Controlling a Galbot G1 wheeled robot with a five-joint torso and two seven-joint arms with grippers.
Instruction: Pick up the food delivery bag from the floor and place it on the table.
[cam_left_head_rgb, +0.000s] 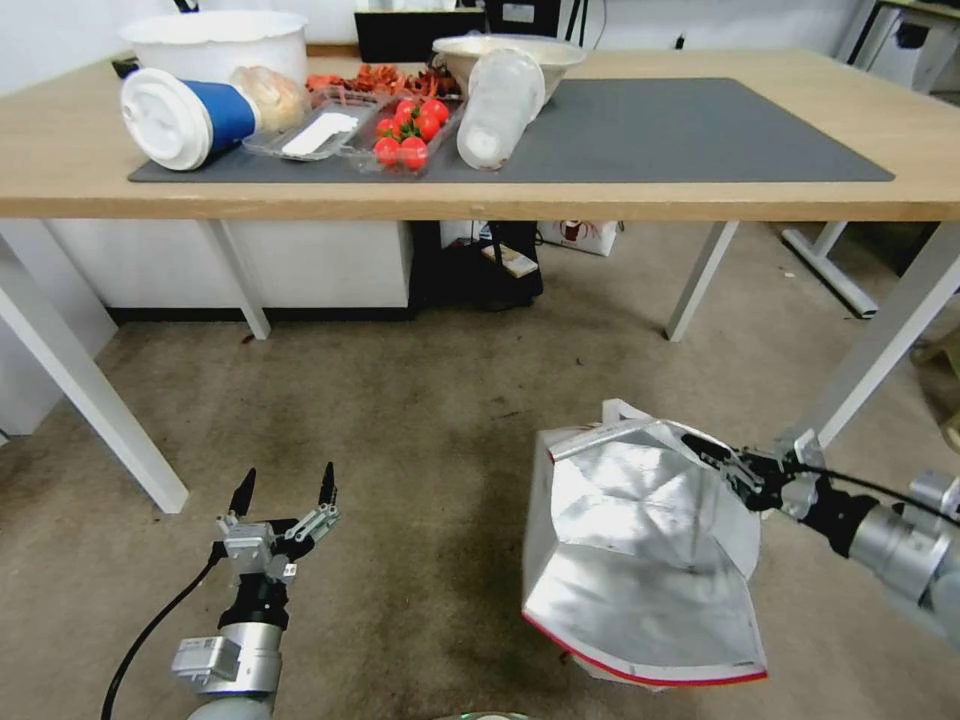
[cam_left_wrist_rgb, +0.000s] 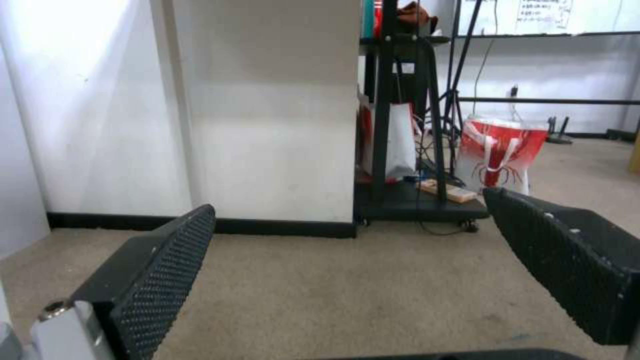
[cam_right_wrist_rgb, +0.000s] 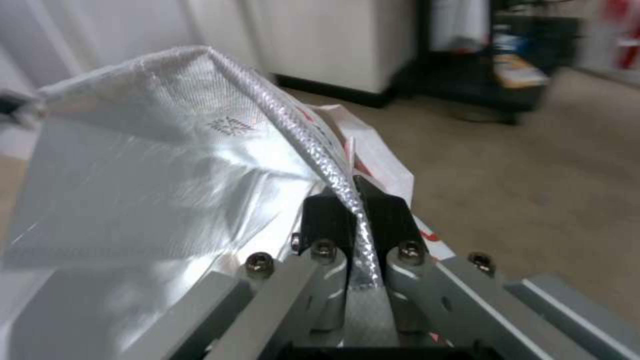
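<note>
At 7 o'clock in the head view, the left gripper (cam_left_head_rgb: 285, 487) is held idle above the worn brownish-grey carpeted floor (cam_left_head_rgb: 400, 420), its textured black fingers (cam_left_wrist_rgb: 160, 265) spread wide and empty. At 5 o'clock, the boxy red-and-white food delivery bag with crinkled silver foil lining (cam_left_head_rgb: 640, 550) is seen over the floor, its woven rim pinched between the closed jaws of the right gripper (cam_right_wrist_rgb: 353, 200). Grasping is judged done; lifting onto the wide light-wood table (cam_left_head_rgb: 700, 195) at 12 o'clock remains.
</note>
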